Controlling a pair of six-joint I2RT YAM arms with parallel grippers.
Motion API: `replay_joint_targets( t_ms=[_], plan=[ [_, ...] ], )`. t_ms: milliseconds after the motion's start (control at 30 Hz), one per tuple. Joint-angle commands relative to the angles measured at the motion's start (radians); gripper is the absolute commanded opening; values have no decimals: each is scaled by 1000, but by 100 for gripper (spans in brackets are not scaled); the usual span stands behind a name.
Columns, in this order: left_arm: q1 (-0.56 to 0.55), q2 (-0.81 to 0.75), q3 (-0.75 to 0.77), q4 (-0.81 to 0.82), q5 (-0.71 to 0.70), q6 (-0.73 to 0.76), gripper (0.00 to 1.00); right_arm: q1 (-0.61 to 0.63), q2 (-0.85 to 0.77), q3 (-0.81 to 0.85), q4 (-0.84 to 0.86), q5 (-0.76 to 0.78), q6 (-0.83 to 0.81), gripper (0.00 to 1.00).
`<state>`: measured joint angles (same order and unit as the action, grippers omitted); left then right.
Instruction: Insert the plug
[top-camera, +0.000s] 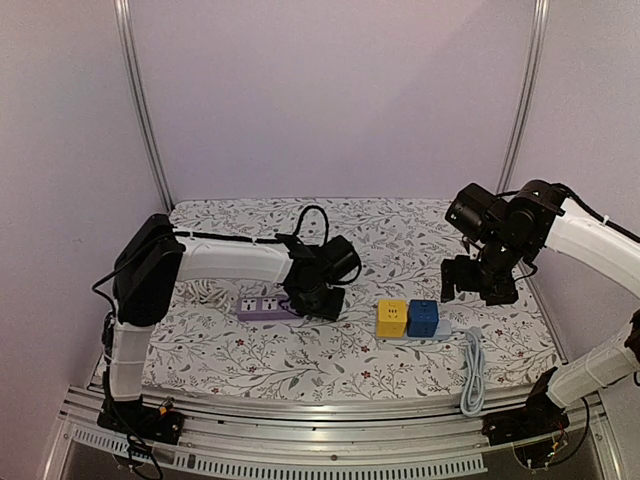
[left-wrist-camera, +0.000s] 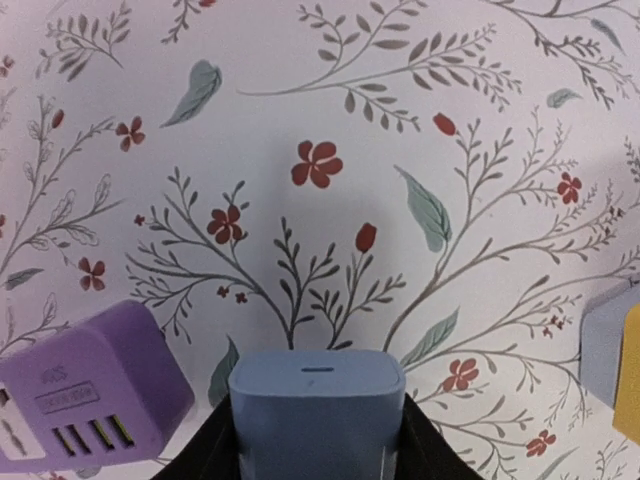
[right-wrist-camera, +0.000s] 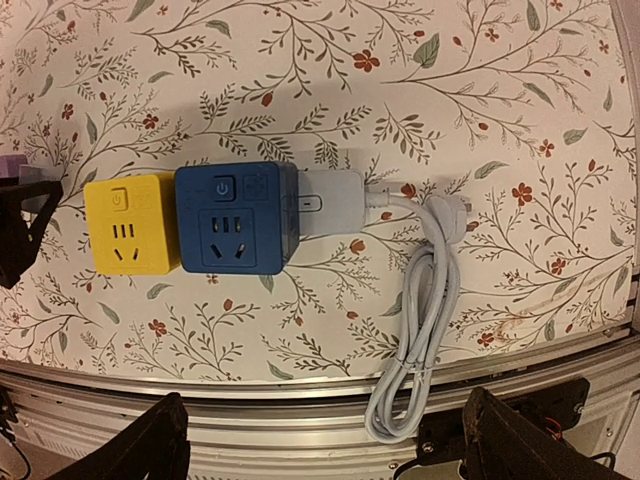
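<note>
The left jaws are clamped on a grey-blue plug (left-wrist-camera: 318, 415), their black fingers (left-wrist-camera: 215, 452) pressing its two sides at the bottom of the left wrist view. The plug's flat top face, which has a small slot mark, points towards the flowered cloth of the bench (top-camera: 400, 235). The plug sits just beside the end of a purple power strip (left-wrist-camera: 85, 395); I cannot tell whether the two touch. From above, the left arm reaches across to the right end of that strip, left of the bench's middle.

The right jaws stand wide apart and hold nothing, their fingers (right-wrist-camera: 140, 445) at the lower corners of the right wrist view. They hang over the right part of the bench. Below them a yellow cube socket (right-wrist-camera: 128, 224) sits against a blue cube socket (right-wrist-camera: 237, 218). A white adapter (right-wrist-camera: 335, 203) sits against the blue cube's right side, and a coiled grey cable (right-wrist-camera: 420, 330) runs from it to the bench's near edge.
</note>
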<state>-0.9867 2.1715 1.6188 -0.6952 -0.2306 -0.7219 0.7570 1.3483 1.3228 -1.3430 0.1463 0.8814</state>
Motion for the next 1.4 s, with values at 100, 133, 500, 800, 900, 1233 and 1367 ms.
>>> replay_joint_targets(
  t_ms=[100,133,500,800,900,1233,1367],
  plan=[
    [2,-260,-181,132,162,239,0,-1,-58,22,-56,39,21,94],
    [1,-292,-216,167,184,261,0,-2,-58,26,-53,39,19,94],
    [17,-423,-224,252,330,306,0,-2,-51,47,5,-19,24,94],
    [14,-419,-138,351,499,404,0,-3,-58,48,69,-126,17,94],
    [6,-449,-180,484,532,489,0,-7,-66,60,101,-190,35,94],
    [1,-479,-205,618,703,790,0,-21,-55,117,198,-390,101,93],
    [1,-464,-186,595,799,911,0,-21,-53,94,284,-498,151,93]
  ],
)
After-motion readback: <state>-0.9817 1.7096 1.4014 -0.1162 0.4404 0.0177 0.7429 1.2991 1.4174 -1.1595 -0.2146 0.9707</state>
